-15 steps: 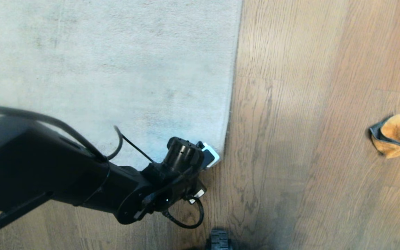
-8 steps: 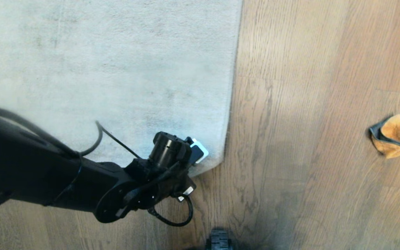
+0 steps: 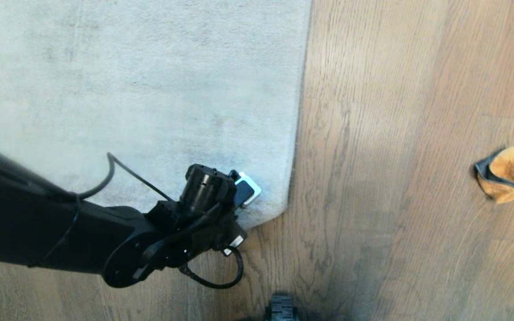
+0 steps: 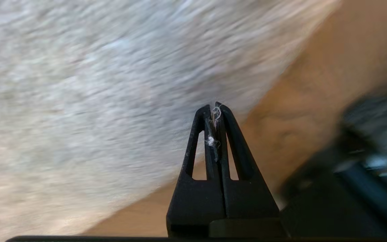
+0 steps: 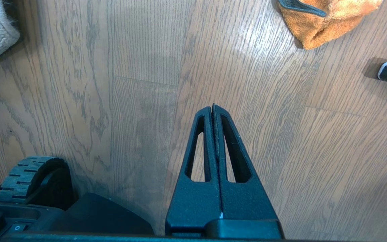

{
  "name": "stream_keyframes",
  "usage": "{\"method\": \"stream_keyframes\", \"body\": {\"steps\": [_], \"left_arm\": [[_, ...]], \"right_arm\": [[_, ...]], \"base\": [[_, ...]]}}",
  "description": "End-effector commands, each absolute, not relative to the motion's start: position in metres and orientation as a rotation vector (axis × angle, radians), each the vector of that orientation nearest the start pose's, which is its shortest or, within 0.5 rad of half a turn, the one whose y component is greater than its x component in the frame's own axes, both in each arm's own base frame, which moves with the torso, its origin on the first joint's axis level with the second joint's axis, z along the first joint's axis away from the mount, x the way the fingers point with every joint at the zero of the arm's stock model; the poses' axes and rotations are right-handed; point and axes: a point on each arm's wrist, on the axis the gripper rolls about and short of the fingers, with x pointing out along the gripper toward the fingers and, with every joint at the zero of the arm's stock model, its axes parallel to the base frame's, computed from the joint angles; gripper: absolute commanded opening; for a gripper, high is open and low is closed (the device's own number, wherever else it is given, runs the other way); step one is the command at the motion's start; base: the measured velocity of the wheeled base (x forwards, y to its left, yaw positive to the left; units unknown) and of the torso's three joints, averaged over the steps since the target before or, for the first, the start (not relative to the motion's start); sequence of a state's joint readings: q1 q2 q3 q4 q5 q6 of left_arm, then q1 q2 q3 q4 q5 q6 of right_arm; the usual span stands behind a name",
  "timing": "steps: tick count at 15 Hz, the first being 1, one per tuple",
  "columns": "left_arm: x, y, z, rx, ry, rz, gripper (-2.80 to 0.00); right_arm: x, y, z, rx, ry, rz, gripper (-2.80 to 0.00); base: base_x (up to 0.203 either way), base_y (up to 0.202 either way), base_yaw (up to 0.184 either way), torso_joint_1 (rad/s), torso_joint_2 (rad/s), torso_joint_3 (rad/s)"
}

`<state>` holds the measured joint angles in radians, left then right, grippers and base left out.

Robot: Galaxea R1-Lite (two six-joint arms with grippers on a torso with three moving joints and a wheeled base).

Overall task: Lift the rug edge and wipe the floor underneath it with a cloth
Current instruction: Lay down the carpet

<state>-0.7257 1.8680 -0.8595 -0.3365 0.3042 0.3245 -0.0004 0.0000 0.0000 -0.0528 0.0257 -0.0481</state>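
Hovering left tool [image 4: 214,111] closed, empty, over flat rug edge [image 3: 283,203] | right tool [image 5: 213,111] closed | cloth [image 3: 511,174] lying far right, untouched | wiping pending

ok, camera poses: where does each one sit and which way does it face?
Head: on the robot's head, facing down at the rug edge and floor; left arm shows.
Left wrist: behind the shut left end effector, facing the rug corner.
Right wrist: behind the shut right end effector, facing bare floor; base wheel shows.
Head and right wrist share the cloth.
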Motion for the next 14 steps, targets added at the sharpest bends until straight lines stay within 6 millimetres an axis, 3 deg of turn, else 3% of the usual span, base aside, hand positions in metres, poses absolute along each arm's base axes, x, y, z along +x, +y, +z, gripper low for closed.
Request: {"method": "stream_keyframes", "body": {"steps": [1, 9, 14], "left_arm": [[0.233, -0.220, 0.116, 0.545, 0.541, -0.524, -2.80], [0.216, -0.230, 0.105, 0.512, 0.608, -0.598, -2.80], [0.194, -0.213, 0.092, 0.531, 0.681, -0.555, -2.80]], "right_arm": [[-0.023, 0.001, 0.081, -0.050, -0.053, 0.024, -2.80], [-0.023, 0.001, 0.081, -0.050, -0.053, 0.023, -2.80], [-0.023, 0.001, 0.081, -0.050, -0.053, 0.025, -2.80]], "base": [[0.000, 0.000, 0.000, 0.000, 0.00, 0.000], [0.000, 0.000, 0.000, 0.000, 0.00, 0.000], [0.000, 0.000, 0.000, 0.000, 0.00, 0.000]]}}
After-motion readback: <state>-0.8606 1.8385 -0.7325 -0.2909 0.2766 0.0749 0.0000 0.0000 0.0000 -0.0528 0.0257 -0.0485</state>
